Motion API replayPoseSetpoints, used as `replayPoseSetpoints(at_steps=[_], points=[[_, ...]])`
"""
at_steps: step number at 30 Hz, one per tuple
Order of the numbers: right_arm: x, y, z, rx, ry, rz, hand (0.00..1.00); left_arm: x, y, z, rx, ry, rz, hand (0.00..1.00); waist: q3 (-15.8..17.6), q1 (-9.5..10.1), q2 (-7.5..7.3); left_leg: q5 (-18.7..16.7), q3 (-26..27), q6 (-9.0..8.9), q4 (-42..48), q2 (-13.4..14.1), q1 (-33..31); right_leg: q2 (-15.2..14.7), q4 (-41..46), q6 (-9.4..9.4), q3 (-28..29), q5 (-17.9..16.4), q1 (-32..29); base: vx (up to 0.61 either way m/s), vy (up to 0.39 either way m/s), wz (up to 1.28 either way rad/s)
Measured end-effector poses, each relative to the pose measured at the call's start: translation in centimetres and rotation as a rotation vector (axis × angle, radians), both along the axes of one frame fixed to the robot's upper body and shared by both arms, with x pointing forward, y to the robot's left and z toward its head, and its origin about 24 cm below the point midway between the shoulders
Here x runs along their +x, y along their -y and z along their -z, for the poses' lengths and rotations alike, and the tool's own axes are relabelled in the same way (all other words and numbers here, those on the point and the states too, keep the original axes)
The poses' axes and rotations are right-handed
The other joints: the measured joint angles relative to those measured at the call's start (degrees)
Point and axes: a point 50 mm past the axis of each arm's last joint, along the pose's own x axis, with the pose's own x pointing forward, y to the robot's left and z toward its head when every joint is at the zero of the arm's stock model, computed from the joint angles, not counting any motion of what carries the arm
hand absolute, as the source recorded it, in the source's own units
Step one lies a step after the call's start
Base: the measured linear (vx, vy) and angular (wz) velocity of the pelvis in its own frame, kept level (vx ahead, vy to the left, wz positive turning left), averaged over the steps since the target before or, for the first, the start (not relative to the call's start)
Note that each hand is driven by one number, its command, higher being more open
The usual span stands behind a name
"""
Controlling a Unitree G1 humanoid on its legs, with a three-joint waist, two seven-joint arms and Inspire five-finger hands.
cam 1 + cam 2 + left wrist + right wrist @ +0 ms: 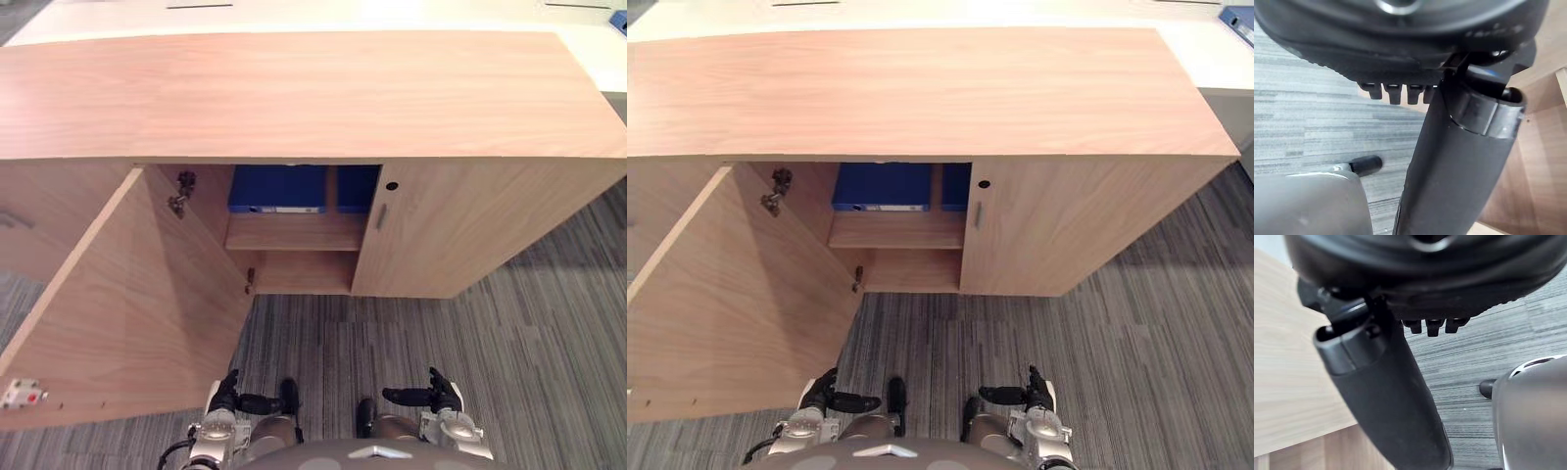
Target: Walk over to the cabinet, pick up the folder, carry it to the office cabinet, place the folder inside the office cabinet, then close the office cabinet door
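Faces office cabinet with folder shelved, door wide. Holds left hand, right hand low, relaxed, empty, ready for closing.

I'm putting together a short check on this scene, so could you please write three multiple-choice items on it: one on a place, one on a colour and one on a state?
1. Where at the cabinet do the folders sit?
A. On its top.
B. On the floor before it.
C. On the upper shelf inside it.

2. What colour are the folders?
A. Blue.
B. Red.
C. Green.

3. How does the cabinet's left door stand?
A. Shut.
B. Swung wide open.
C. Taken off and lying flat.

Answers:
1 C: the folders lie on the upper shelf, seen through the open side.
2 A: their visible faces are blue.
3 B: the left door stands out at an angle from the front, while the right door is shut.
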Motion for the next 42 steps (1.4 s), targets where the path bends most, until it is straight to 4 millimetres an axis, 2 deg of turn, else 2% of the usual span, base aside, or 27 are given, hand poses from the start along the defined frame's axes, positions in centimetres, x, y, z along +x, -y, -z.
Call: replayPoseSetpoints(at_steps=[1, 2, 3, 4, 5, 6, 8, 17, 20, 23, 29, 33, 37, 42], points=[[0.0, 0.1, 0.0, 0.005, 0.004, 0.028, 1.00, 0.7, 0.1, -0.2, -0.006, 0.015, 0.005, 1.00, 0.39, 0.07, -0.61, -2.29, 1.65, 0.64, 4.93, -0.51, -1.21, -1.00, 0.19, 0.10, -0.58, 0.04, 0.24, -0.07, -0.010, 0.50], [-0.1, 0.2, 0.0, 0.005, 0.003, 0.037, 1.00, 0.8, 0.1, -0.2, -0.008, 0.019, 0.008, 1.00, 0.61, 0.03, -1.01, -4.03, 2.59, 0.83, 8.86, -1.19, -1.57, -1.72, 0.13, 0.15, -0.90, 0.00, 0.61, -0.01, -0.006, 0.39], [-0.4, 0.6, 0.0, -0.003, 0.001, 0.055, 1.00, 0.5, 0.3, -0.1, -0.011, 0.011, 0.011, 1.00, 0.62, -0.20, -1.15, -7.25, 3.66, 1.34, 13.04, -2.11, -0.62, -2.53, -0.35, 0.28, -1.66, -0.20, 1.68, 0.02, 0.000, 0.31], [-0.7, 0.9, 0.0, -0.007, -0.006, 0.064, 1.00, 0.4, 0.5, 0.0, -0.016, 0.009, 0.009, 1.00, 0.45, -0.19, -0.86, -8.31, 4.18, 1.15, 12.53, -2.20, 0.52, -2.53, -0.67, 0.48, -1.93, -0.22, 2.06, 0.06, 0.020, 0.37], [-1.4, 1.4, 0.1, -0.016, -0.020, 0.078, 1.00, 0.4, 0.9, 0.0, -0.027, 0.009, 0.010, 1.00, -0.04, -0.41, 0.09, -9.05, 4.73, 1.32, 8.50, -2.09, 2.69, -1.97, -0.73, 1.07, -2.77, -0.50, 2.60, 0.08, 0.045, 0.31], [-1.8, 1.5, 0.2, -0.017, -0.034, 0.083, 1.00, 0.0, 0.9, 0.1, -0.030, -0.001, 0.007, 1.00, -0.34, -0.36, 0.06, -7.53, 4.48, 2.14, 5.36, -2.36, 4.15, -2.06, -0.77, 1.83, -2.96, -0.28, 2.89, 0.08, 0.044, 0.24], [-2.0, 0.9, 0.4, 0.001, -0.038, 0.081, 1.00, -0.4, 0.5, 0.2, -0.033, -0.008, -0.023, 1.00, -0.47, -0.20, -0.74, -6.94, 4.02, 2.37, 3.42, -2.59, 4.95, -1.80, -1.97, 2.41, -3.07, 0.36, 3.61, 0.09, 0.025, 0.08], [-1.4, 0.0, 0.5, 0.025, -0.036, 0.076, 1.00, -1.0, -0.1, 0.3, -0.033, -0.016, -0.072, 1.00, -1.14, -0.08, -1.42, -6.49, 2.08, 2.73, 0.74, -3.70, 10.04, -1.39, -4.62, 2.44, -2.58, 1.02, 9.50, 0.03, 0.014, 0.13], [-1.4, 0.0, 0.5, 0.023, -0.038, 0.077, 1.00, -1.9, -0.9, 0.4, -0.027, -0.020, -0.172, 1.00, -1.28, -0.05, -1.70, -6.33, 1.02, 2.89, 0.53, -3.73, 11.28, -1.34, -4.88, 2.45, -2.69, 1.14, 11.09, -0.05, -0.021, 0.12], [-1.4, 0.0, 0.5, 0.010, -0.039, 0.086, 1.00, -3.0, -2.2, 0.4, -0.012, -0.016, -0.347, 1.00, -1.51, -0.08, -2.04, -4.53, -0.16, 3.26, -1.78, -3.94, 11.71, -1.36, -5.39, 2.56, -2.96, 1.20, 11.30, -0.10, -0.027, 0.15], [-2.3, 0.2, 0.7, -0.011, -0.066, 0.106, 1.00, -4.9, -4.4, -0.1, 0.013, 0.019, -0.633, 1.00, -1.44, -0.03, -2.13, -3.43, -2.02, 3.28, -2.10, -4.05, 11.33, -1.46, -6.05, 2.90, -3.58, 1.23, 11.90, -0.11, -0.019, 0.15], [-2.6, 0.3, 0.7, -0.023, -0.075, 0.115, 1.00, -4.6, -6.3, -1.2, 0.043, 0.120, -0.778, 1.00, -1.43, 0.12, -1.95, -3.28, -3.56, 2.94, -2.13, -4.06, 11.24, -1.09, -7.21, 3.42, -3.60, 0.71, 12.86, -0.05, -0.018, 0.22], [-2.5, 0.3, 0.7, -0.025, -0.071, 0.114, 1.00, -4.1, -8.0, -2.5, 0.077, 0.209, -0.824, 1.00, -1.48, 0.35, -1.92, -3.71, -3.86, 2.83, -2.12, -4.13, 11.31, -0.85, -8.51, 3.76, -3.44, 0.84, 13.97, 0.03, -0.016, 0.08], [-2.2, 0.3, 0.6, -0.025, -0.064, 0.111, 1.00, -0.8, -11.0, -6.1, 0.152, 0.418, -0.767, 1.00, -1.68, 1.31, -2.27, -4.02, -4.82, 2.85, -2.06, -4.62, 11.32, -0.62, -9.24, 3.51, -3.46, 1.31, 14.81, 0.08, -0.027, 0.11]])
